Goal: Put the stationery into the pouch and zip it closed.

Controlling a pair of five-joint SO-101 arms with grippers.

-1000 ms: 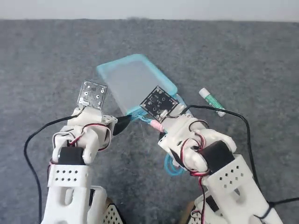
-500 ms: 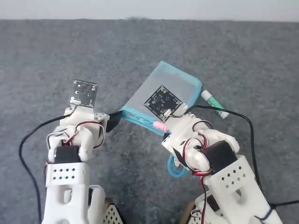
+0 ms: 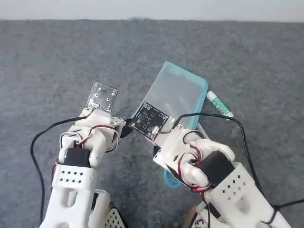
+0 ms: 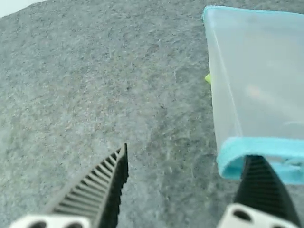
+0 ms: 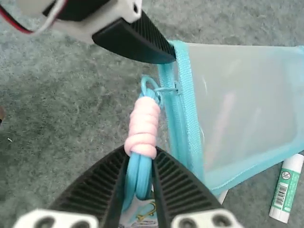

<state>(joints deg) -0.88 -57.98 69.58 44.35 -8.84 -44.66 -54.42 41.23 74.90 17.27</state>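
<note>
Right gripper point(image 5: 140, 159) is pinched on the blue cord of the zipper pull point(image 5: 144, 124), just below its pink wrapped knot, at the near corner of the pouch point(image 3: 179, 94). Left gripper point(image 4: 187, 154) is spread wide, low over the grey tabletop point(image 3: 57, 57). One of its black fingers point(image 5: 135, 40) meets the pouch's teal-trimmed edge at that same corner, and the other stands apart over bare felt. The translucent pouch lies ahead of the two arms, angled toward the right arm's side. Faint pinkish shapes show through its wall, perhaps pens, though they are too blurred to name. A glue stick point(image 3: 219, 105) with a green label lies outside on the tabletop, just beside the pouch's far right edge.
</note>
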